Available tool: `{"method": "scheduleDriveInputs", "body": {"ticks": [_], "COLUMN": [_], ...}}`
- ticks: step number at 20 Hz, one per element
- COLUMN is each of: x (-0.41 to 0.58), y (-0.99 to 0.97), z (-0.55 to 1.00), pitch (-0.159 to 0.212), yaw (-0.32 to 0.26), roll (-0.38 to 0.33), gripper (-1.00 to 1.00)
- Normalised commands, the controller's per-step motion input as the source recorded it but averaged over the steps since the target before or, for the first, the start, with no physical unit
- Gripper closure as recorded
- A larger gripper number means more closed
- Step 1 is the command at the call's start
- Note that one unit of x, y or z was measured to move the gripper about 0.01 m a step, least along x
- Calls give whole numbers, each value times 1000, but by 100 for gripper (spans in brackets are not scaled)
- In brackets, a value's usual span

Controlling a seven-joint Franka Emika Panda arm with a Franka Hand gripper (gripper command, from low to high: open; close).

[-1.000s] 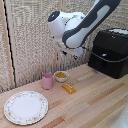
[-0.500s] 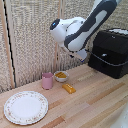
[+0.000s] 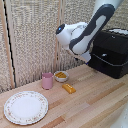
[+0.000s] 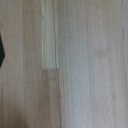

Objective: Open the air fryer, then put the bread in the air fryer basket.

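Beside the air fryer (image 3: 113, 52), the fingers are open. The bread (image 3: 69, 88) waits on the table (image 3: 95, 102), untouched. The wrist view shows only wood grain; the exterior view shows the fryer drawer apparently shut

A: What does the arm (image 3: 92, 30) look like?
B: Rounded glossy white shells with dark grey bands running between them, thick and tubular.
A: Any markings?
B: A small dark blue round cap (image 3: 61, 29) on the white joint housing, on the side away from the air fryer (image 3: 112, 52).
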Motion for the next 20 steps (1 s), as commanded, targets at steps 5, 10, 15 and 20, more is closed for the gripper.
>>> {"method": "scheduleDriveInputs", "body": {"ticks": [5, 10, 15, 20], "x": [-46, -47, -105, -58], "y": [-714, -731, -729, -702], "z": [-62, -27, -21, -37], "pitch": [-100, -101, -73, -57], "yaw": [122, 114, 90, 91], "roll": [-95, -97, -78, -63], "gripper": [-100, -100, -100, -100]}}
